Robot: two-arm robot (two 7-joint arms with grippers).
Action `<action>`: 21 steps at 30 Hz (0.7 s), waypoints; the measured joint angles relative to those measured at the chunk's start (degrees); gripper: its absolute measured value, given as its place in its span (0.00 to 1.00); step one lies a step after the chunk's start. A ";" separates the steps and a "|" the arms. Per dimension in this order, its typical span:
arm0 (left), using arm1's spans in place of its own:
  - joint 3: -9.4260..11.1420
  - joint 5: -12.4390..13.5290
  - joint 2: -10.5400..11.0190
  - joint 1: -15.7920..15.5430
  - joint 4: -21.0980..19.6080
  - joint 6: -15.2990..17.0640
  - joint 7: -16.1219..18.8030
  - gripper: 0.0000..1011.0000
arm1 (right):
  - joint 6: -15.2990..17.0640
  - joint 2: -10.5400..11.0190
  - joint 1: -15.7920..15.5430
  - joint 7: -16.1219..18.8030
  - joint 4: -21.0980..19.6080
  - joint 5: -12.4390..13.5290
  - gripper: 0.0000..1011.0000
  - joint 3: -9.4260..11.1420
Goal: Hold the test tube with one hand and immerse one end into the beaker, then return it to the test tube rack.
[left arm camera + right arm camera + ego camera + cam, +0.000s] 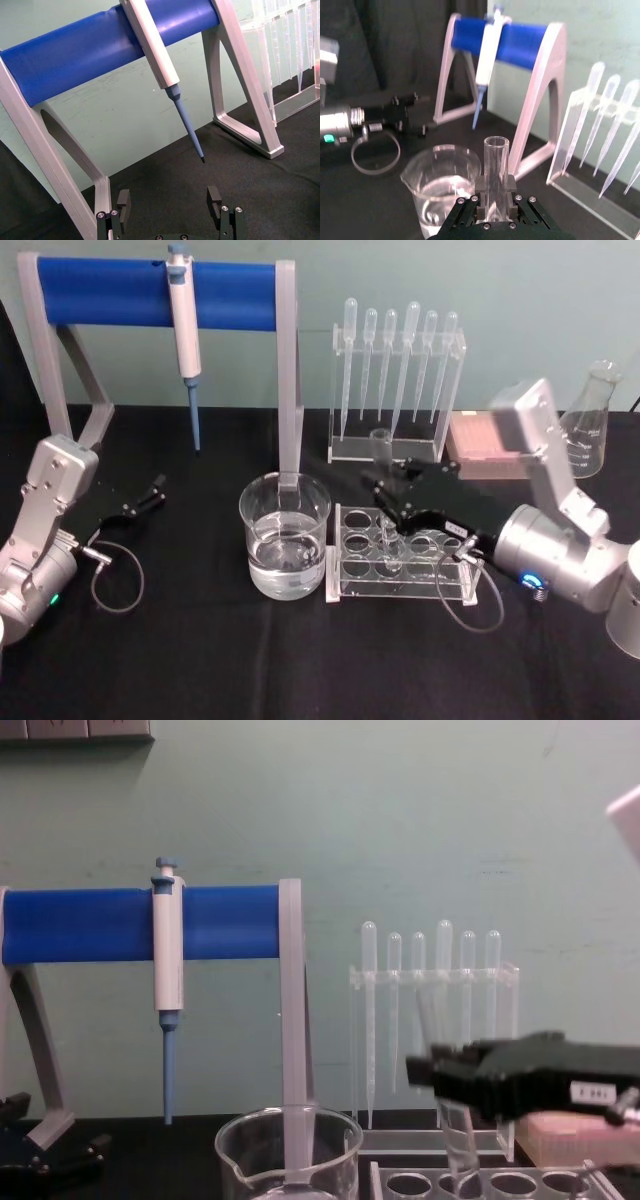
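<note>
Test tube (pixel 496 165) clamped in the right claw (pixel 495 199) — lower end at the rack (pixel 455 585).

A lab (pipettes (pixel 400 360), beaker (pixel 262 502), flask (pixel 590 425)).

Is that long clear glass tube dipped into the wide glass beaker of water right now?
No, the black right gripper holds the test tube at the clear holed rack, beside the beaker and outside it.

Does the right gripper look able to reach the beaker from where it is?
Probably yes: the right gripper, shut on the test tube, sits just beside the beaker with nothing between.
</note>
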 joint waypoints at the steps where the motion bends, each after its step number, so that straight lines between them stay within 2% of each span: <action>1: 0.00 0.00 0.00 0.00 0.00 0.00 0.00 0.99 | -0.18 -0.01 -0.69 -0.40 -1.18 0.84 0.22 0.86; 7: 0.00 0.00 0.00 0.00 0.00 0.00 0.00 0.99 | -0.62 -0.59 -2.88 -2.36 -5.53 4.12 0.22 3.89; 10: 0.00 0.00 0.00 0.00 0.00 0.00 0.00 0.99 | -0.78 -0.75 -3.43 -3.41 -7.20 4.87 0.22 4.71; 21: 0.00 0.00 0.00 0.00 0.00 0.00 0.00 0.99 | -1.01 -0.94 -3.88 -4.59 -7.86 5.13 0.22 5.08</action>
